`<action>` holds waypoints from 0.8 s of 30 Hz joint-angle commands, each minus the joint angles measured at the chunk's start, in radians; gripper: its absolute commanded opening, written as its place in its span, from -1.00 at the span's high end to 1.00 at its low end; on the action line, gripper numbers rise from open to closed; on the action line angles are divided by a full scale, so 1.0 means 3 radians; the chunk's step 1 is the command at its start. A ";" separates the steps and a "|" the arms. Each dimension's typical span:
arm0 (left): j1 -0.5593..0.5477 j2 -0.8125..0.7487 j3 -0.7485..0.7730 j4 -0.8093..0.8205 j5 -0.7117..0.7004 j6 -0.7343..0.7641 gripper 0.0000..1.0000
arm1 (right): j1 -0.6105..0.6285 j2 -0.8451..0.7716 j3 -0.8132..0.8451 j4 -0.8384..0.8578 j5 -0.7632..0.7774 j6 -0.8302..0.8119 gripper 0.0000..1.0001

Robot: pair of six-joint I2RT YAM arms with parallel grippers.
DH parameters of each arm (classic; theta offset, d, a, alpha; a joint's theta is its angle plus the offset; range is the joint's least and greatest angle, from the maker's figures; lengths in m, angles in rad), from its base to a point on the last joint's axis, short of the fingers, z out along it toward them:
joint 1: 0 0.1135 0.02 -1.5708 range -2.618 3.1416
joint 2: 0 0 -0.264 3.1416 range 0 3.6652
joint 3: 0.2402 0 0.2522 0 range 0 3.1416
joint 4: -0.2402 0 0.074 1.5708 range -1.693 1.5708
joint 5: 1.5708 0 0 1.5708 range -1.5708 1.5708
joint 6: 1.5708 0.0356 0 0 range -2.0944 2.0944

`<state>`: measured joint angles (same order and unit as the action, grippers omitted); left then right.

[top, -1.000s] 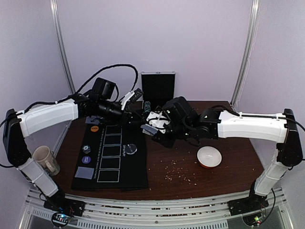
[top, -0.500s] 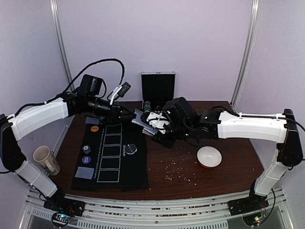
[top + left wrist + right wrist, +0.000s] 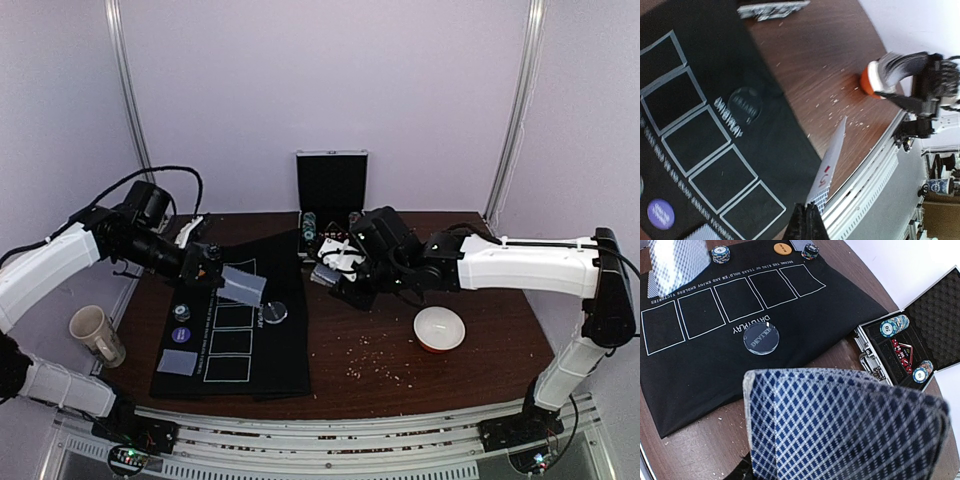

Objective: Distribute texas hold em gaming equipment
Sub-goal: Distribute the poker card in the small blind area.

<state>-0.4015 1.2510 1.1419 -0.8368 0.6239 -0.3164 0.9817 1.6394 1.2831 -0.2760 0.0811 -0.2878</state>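
Observation:
My left gripper (image 3: 212, 278) (image 3: 807, 217) is shut on the corner of one playing card (image 3: 243, 286) (image 3: 833, 162), which hangs above the black mat (image 3: 260, 370) over its upper printed boxes. My right gripper (image 3: 332, 272) hovers past the mat's far right corner. It is shut on a fanned deck of blue-diamond-backed cards (image 3: 840, 425) that hides its fingers. On the mat lie a clear dealer button (image 3: 277, 312) (image 3: 760, 338), a purple chip (image 3: 181, 335), a dark chip (image 3: 183, 313), an orange chip (image 3: 782, 248) and a face-down card (image 3: 178, 362) (image 3: 675, 262).
An open aluminium case (image 3: 332, 185) (image 3: 935, 315) with chip stacks (image 3: 894, 325) stands at the back centre. A white bowl with a red outside (image 3: 439, 328) sits right of the mat. A beige mug (image 3: 95, 333) stands off the table's left edge. Crumbs dot the wood.
My left arm drew one card away from the deck in the right gripper and swung left and nearer, over the mat. The right arm hardly moved.

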 commanded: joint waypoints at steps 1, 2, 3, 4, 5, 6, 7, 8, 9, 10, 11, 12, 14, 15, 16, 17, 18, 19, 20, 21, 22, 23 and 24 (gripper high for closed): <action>0.0009 -0.0253 -0.0320 -0.0931 -0.0569 -0.0334 1.00 | -0.0016 -0.0116 -0.0033 0.0159 -0.0132 -0.0122 0.02; 0.0007 -0.0301 -0.0360 -0.1024 -0.0650 -0.0366 1.00 | -0.0016 -0.0114 -0.0033 0.0171 -0.0163 -0.0135 0.02; 0.0009 -0.0337 -0.0395 -0.1116 -0.0752 -0.0392 1.00 | -0.0020 -0.0111 -0.0033 0.0176 -0.0189 -0.0150 0.02; 0.0011 -0.0360 -0.0411 -0.1223 -0.0882 -0.0404 1.00 | -0.0024 -0.0114 -0.0037 0.0181 -0.0208 -0.0166 0.02; 0.0010 -0.0375 -0.0436 -0.1325 -0.1013 -0.0414 1.00 | -0.0021 -0.0116 -0.0040 0.0183 -0.0228 -0.0178 0.02; 0.0009 -0.0380 -0.0464 -0.1410 -0.1126 -0.0424 1.00 | -0.0022 -0.0117 -0.0047 0.0187 -0.0237 -0.0195 0.02; 0.0009 -0.0385 -0.0510 -0.1470 -0.1229 -0.0444 1.00 | -0.0021 -0.0125 -0.0059 0.0192 -0.0248 -0.0204 0.02; 0.0009 -0.0386 -0.0548 -0.1501 -0.1333 -0.0502 1.00 | -0.0026 -0.0131 -0.0069 0.0205 -0.0260 -0.0211 0.02; 0.0009 -0.0386 -0.0574 -0.1508 -0.1391 -0.0558 1.00 | -0.0027 -0.0144 -0.0085 0.0217 -0.0269 -0.0218 0.02; 0.0009 -0.0393 -0.0605 -0.1495 -0.1428 -0.0579 1.00 | -0.0026 -0.0154 -0.0104 0.0236 -0.0278 -0.0221 0.02; 0.0009 -0.0392 -0.0624 -0.1491 -0.1483 -0.0581 1.00 | -0.0033 -0.0166 -0.0117 0.0249 -0.0287 -0.0222 0.02; 0.0009 -0.0378 -0.0630 -0.1522 -0.1585 -0.0582 1.00 | -0.0031 -0.0175 -0.0143 0.0260 -0.0299 -0.0224 0.02; 0.0009 -0.0307 -0.0627 -0.1642 -0.1842 -0.0571 1.00 | -0.0035 -0.0191 -0.0161 0.0271 -0.0315 -0.0231 0.02; 0.0013 -0.0278 -0.0631 -0.1666 -0.1936 -0.0567 1.00 | -0.0037 -0.0196 -0.0172 0.0275 -0.0320 -0.0236 0.02; 0.0027 -0.0258 -0.0638 -0.1661 -0.1988 -0.0559 1.00 | -0.0038 -0.0200 -0.0176 0.0276 -0.0322 -0.0237 0.02; 0.0050 -0.0242 -0.0653 -0.1634 -0.2013 -0.0549 1.00 | -0.0041 -0.0198 -0.0184 0.0276 -0.0325 -0.0242 0.02; 0.0065 -0.0228 -0.0668 -0.1602 -0.2011 -0.0540 1.00 | -0.0041 -0.0204 -0.0193 0.0276 -0.0328 -0.0249 0.02; 0.0079 -0.0212 -0.0675 -0.1579 -0.1998 -0.0526 1.00 | -0.0045 -0.0206 -0.0194 0.0273 -0.0322 -0.0248 0.02; 0.0083 -0.0193 -0.0681 -0.1569 -0.2003 -0.0500 1.00 | -0.0047 -0.0208 -0.0199 0.0271 -0.0324 -0.0249 0.02; 0.0098 -0.0171 -0.0705 -0.1567 -0.2018 -0.0463 1.00 | -0.0046 -0.0213 -0.0208 0.0273 -0.0322 -0.0247 0.02; 0.0124 -0.0158 -0.0735 -0.1544 -0.2032 -0.0431 1.00 | -0.0050 -0.0220 -0.0218 0.0279 -0.0326 -0.0251 0.02; 0.0157 -0.0163 -0.0757 -0.1494 -0.2013 -0.0399 1.00 | -0.0054 -0.0223 -0.0225 0.0285 -0.0327 -0.0252 0.02; 0.0193 -0.0160 -0.0766 -0.1444 -0.1963 -0.0384 1.00 | -0.0054 -0.0223 -0.0227 0.0289 -0.0327 -0.0254 0.02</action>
<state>-0.3752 1.1957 0.9360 -1.2907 0.0563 -0.4618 0.9745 1.6196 1.2263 -0.2127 -0.0078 -0.3580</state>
